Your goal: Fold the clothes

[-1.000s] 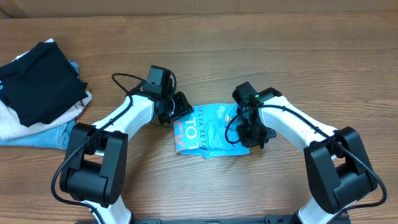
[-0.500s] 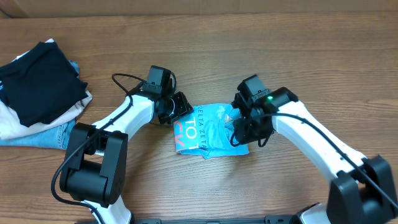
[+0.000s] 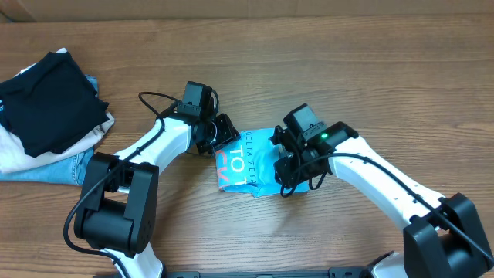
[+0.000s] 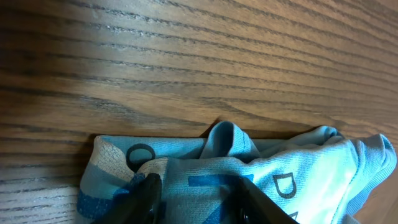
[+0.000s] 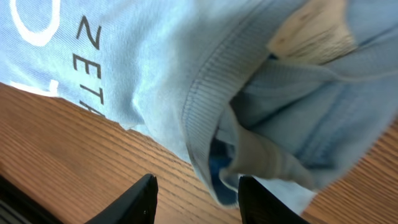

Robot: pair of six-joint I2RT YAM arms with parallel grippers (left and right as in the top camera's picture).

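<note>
Overhead: arms bent inward; left pincer (image 3: pixel 219 133), right pincer (image 3: pixel 296 167) at T-shirt (image 3: pixel 252 158) ends.

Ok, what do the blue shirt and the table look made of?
Shirt: soft knit, likely cotton jersey, matte; ribbed seam stitching and limp folds show it.
Table: wood or wood-look laminate, low sheen; dark grain lines run across it, but real or printed I cannot tell.

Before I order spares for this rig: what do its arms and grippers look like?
The left arm and right arm are alike: white tubular links between bulky black joints, on black bases. A thin black cable loops loose near each wrist. The left gripper and right gripper are black, each with two blunt dark fingers. A small green light glows on the right wrist.
</note>
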